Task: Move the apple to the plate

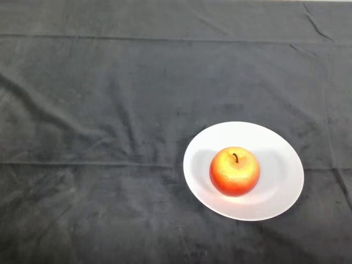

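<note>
Head view: apple [235, 171] sits stem-up on white plate [283, 190].

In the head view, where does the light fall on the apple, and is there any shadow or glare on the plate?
Head view: the apple shows a pale sheen on its lower front; it casts a faint grey shadow to its left on the white plate, and the plate glows brightest just beneath the apple.

The apple [235, 171] sat upright on the plate [283, 165], near its middle. The plate lay on the cloth [110, 137], toward the table's right, nearer the front edge.
</note>
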